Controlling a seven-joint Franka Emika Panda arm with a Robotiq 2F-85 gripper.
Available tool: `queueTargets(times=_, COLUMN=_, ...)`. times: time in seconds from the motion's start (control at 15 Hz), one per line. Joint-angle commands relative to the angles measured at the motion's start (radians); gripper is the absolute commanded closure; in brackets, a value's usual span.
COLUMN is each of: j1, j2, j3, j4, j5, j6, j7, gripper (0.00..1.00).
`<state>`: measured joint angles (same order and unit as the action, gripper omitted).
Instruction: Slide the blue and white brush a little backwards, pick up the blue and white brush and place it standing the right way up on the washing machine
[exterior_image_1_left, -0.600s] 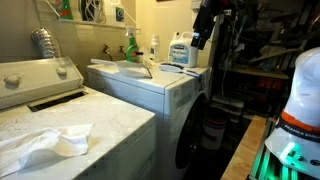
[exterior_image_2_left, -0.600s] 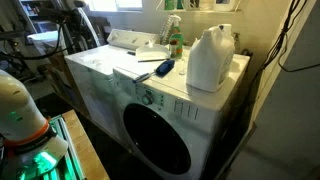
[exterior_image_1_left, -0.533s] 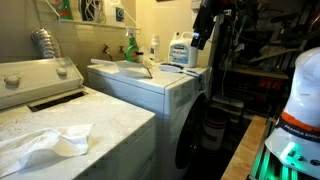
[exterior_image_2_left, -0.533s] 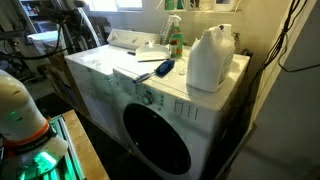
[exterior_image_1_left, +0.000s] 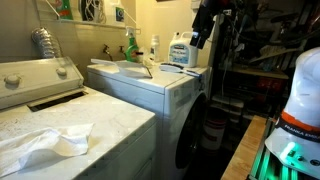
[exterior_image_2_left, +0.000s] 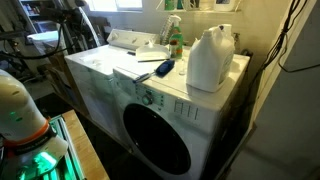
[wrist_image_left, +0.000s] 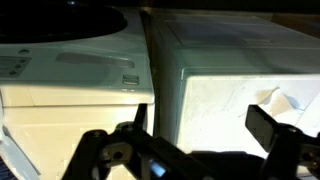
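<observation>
The blue and white brush (exterior_image_2_left: 163, 68) lies flat on the washing machine's (exterior_image_2_left: 105, 70) white top, near the front edge and just beside the large white detergent jug (exterior_image_2_left: 210, 58). In an exterior view the brush shows as a small blue shape (exterior_image_1_left: 191, 70) in front of the jug. My gripper (exterior_image_1_left: 201, 42) hangs high in the air beside the machine, well apart from the brush. In the wrist view the gripper (wrist_image_left: 203, 130) is open and empty, looking down on the machine tops. The brush is partly in the wrist view, at its left edge.
A green spray bottle (exterior_image_2_left: 175, 40) stands behind the brush. A flat white dustpan (exterior_image_2_left: 135, 72) lies on the washing machine's top. A white top-loading appliance (exterior_image_1_left: 45, 85) stands alongside, with a crumpled white cloth (exterior_image_1_left: 45, 143) on its top.
</observation>
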<state>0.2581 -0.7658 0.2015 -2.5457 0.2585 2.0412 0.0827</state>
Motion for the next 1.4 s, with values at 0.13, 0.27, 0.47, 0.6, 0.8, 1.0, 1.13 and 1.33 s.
queueTargets(times=0.13, j1=-0.134, j2=0.058, j3=-0.057, j4=0.014, j5=-0.035, j6=0.044, j7=0.053, gripper=0.00)
queueTargets(times=0.27, j1=-0.185, j2=0.083, j3=-0.090, j4=0.018, j5=-0.042, j6=0.051, j7=0.058, gripper=0.00)
queueTargets(times=0.47, j1=-0.252, j2=0.136, j3=-0.135, j4=0.030, j5=-0.064, j6=0.060, j7=0.057, gripper=0.00)
queueTargets(times=0.6, j1=-0.289, j2=0.169, j3=-0.152, j4=0.034, j5=-0.095, j6=0.083, j7=0.057, gripper=0.00)
queueTargets(times=0.8, j1=-0.336, j2=0.222, j3=-0.157, j4=0.033, j5=-0.200, j6=0.131, j7=0.032, gripper=0.00)
queueTargets(times=1.0, j1=-0.364, j2=0.277, j3=-0.166, j4=0.043, j5=-0.300, j6=0.141, j7=0.020, gripper=0.00)
queueTargets(times=1.13, j1=-0.337, j2=0.311, j3=-0.211, j4=0.041, j5=-0.265, j6=0.197, j7=-0.039, gripper=0.00)
queueTargets(times=1.33, j1=-0.340, j2=0.285, j3=-0.192, j4=0.035, j5=-0.276, j6=0.163, j7=0.004, gripper=0.00)
